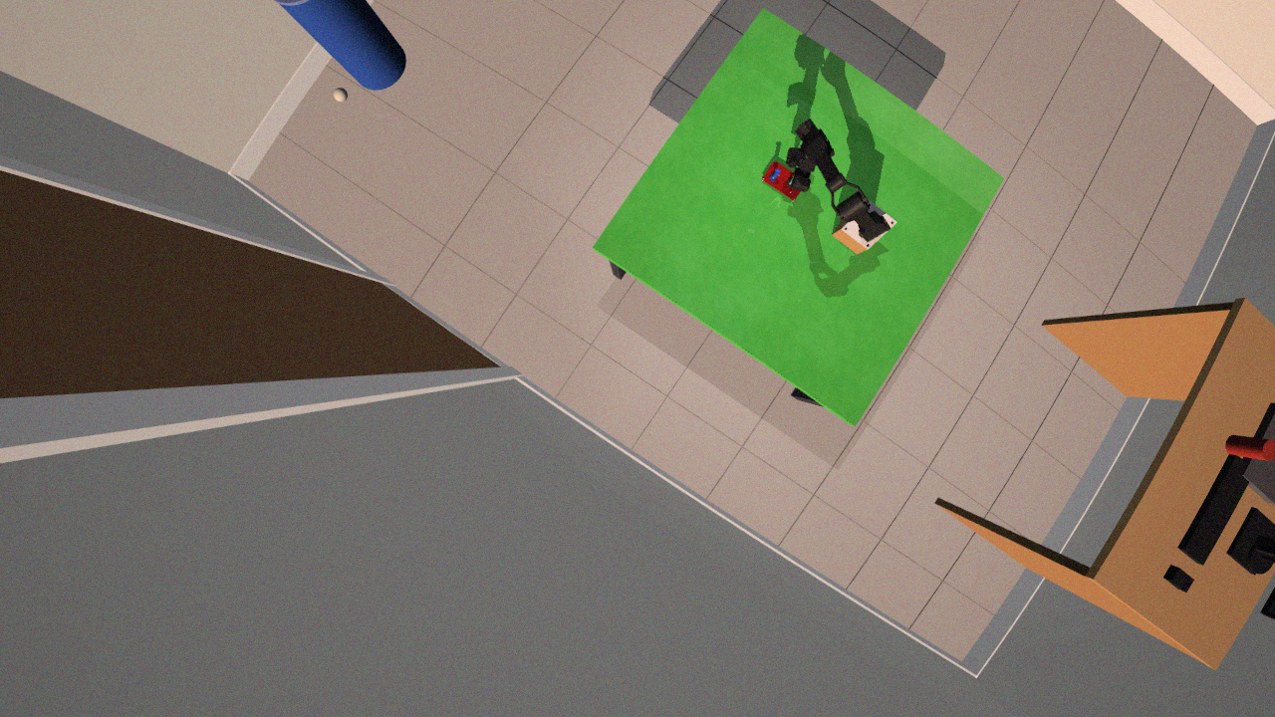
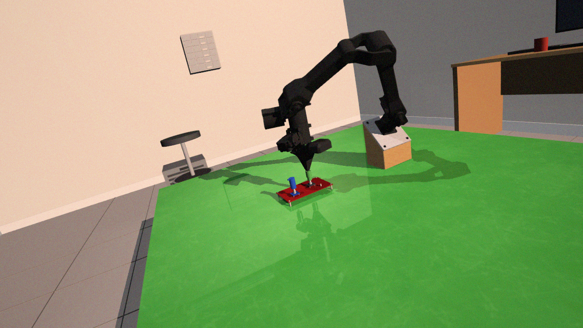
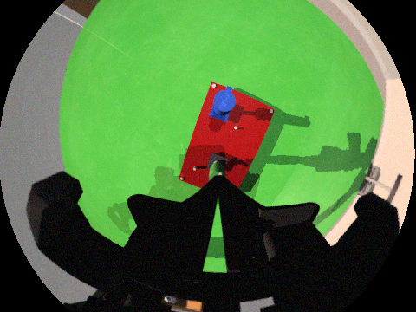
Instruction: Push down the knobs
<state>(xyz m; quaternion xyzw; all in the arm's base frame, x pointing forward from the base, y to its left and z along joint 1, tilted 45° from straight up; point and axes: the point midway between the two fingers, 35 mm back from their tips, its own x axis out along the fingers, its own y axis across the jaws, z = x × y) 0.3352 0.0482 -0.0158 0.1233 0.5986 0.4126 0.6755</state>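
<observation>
The claw (image 2: pixel 308 170) (image 3: pixel 218 179) is pointing down, closed and empty, its tip meeting the green knob's (image 2: pixel 309 176) (image 3: pixel 216 169) top, while the blue knob (image 2: pixel 292 183) (image 3: pixel 224 101) is standing near the red board's (image 1: pixel 782 180) (image 2: pixel 303 189) (image 3: pixel 225 140) other end

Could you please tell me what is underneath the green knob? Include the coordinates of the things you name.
Under the green knob (image 2: pixel 308 175) (image 3: pixel 215 170), a pale shaft (image 2: pixel 310 183) shows, rising from a dark potentiometer (image 2: pixel 310 185) (image 3: pixel 216 159) on the red circuit board (image 1: pixel 779 183) (image 2: pixel 301 188) (image 3: pixel 218 140). The shaft's upper part, inside the knob, is covered and cannot be seen.
</observation>
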